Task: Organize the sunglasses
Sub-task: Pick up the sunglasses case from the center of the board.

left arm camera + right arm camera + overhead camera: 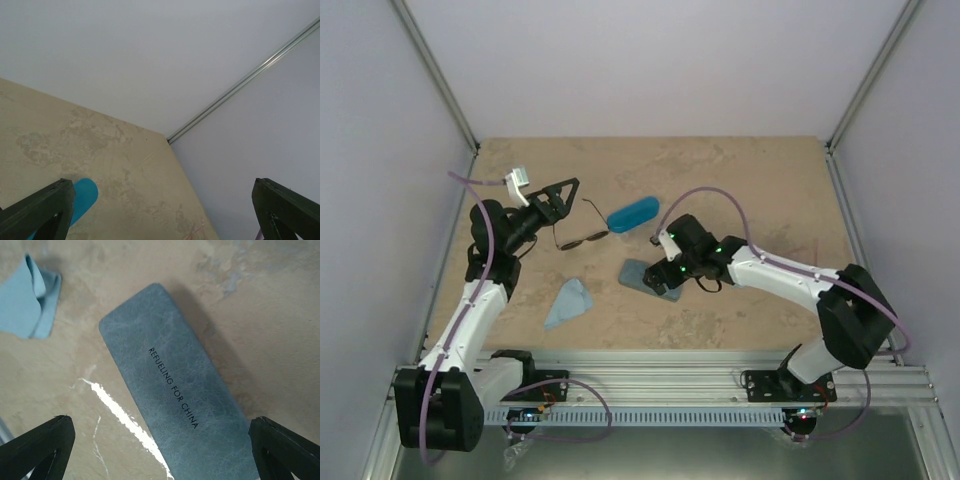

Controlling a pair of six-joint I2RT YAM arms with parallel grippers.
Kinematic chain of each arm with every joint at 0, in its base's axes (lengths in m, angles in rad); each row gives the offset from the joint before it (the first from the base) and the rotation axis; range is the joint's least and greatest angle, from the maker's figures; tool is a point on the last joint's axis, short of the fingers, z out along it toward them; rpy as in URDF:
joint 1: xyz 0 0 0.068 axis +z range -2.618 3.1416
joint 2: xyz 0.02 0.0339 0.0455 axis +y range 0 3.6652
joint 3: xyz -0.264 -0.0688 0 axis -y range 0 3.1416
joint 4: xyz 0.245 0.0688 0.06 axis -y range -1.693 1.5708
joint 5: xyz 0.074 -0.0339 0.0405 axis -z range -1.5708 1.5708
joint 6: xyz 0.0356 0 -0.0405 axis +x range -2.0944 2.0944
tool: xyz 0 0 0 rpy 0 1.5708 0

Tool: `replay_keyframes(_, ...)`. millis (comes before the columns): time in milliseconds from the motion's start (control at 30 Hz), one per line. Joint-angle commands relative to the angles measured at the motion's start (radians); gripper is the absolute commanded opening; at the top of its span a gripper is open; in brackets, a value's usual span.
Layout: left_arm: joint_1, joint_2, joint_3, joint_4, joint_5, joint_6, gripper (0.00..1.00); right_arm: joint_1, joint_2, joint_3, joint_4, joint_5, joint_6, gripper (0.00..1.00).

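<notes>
Grey-blue case (172, 390) flat on table (750, 180) beneath my right hand (160, 422), spread wide, my left hand (558, 197) likewise spread, near wire-framed sunglasses (582, 238).

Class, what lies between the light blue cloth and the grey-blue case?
Only bare table separates the cloth and the case; the top and right wrist views both show it.

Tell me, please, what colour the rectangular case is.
Mottled grey-blue case, best in the right wrist view.
</notes>
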Motion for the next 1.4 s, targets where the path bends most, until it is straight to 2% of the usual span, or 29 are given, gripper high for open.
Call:
replay_keyframes(0, -0.006, 0.004, 0.007, 0.019, 0.006, 0.012, 0.99, 0.049, 0.06, 0.051, -0.068, 0.137, -0.095, 0.98)
replay_keyframes(267, -0.028, 0.009, 0.026, -0.014, -0.01, 0.059, 1.0, 0.106, 0.175, 0.096, -0.127, 0.134, -0.162, 0.98)
replay_keyframes(467, -0.036, 0.003, 0.028, -0.019, -0.008, 0.081, 0.99, 0.128, 0.229, 0.119, -0.14, 0.227, -0.151, 0.98)
replay_keyframes(667, -0.038, -0.003, 0.027, -0.02, -0.007, 0.087, 0.99, 0.129, 0.252, 0.154, -0.154, 0.382, -0.139, 0.98)
replay_keyframes(767, -0.038, -0.004, 0.027, -0.022, -0.008, 0.086, 0.99, 0.131, 0.259, 0.171, -0.153, 0.404, -0.142, 0.98)
replay_keyframes(900, -0.038, -0.008, 0.026, -0.026, -0.01, 0.088, 0.99, 0.13, 0.279, 0.17, -0.149, 0.383, -0.161, 0.98)
replay_keyframes(1033, -0.038, -0.008, 0.028, -0.026, -0.008, 0.087, 0.99, 0.13, 0.296, 0.162, -0.151, 0.295, -0.19, 0.97)
replay_keyframes(1133, -0.039, -0.006, 0.031, -0.024, -0.004, 0.085, 0.99, 0.129, 0.295, 0.162, -0.163, 0.233, -0.204, 0.93)
replay_keyframes(1367, -0.039, -0.008, 0.03, -0.025, 0.004, 0.079, 0.99, 0.133, 0.276, 0.161, -0.172, 0.201, -0.191, 0.85)
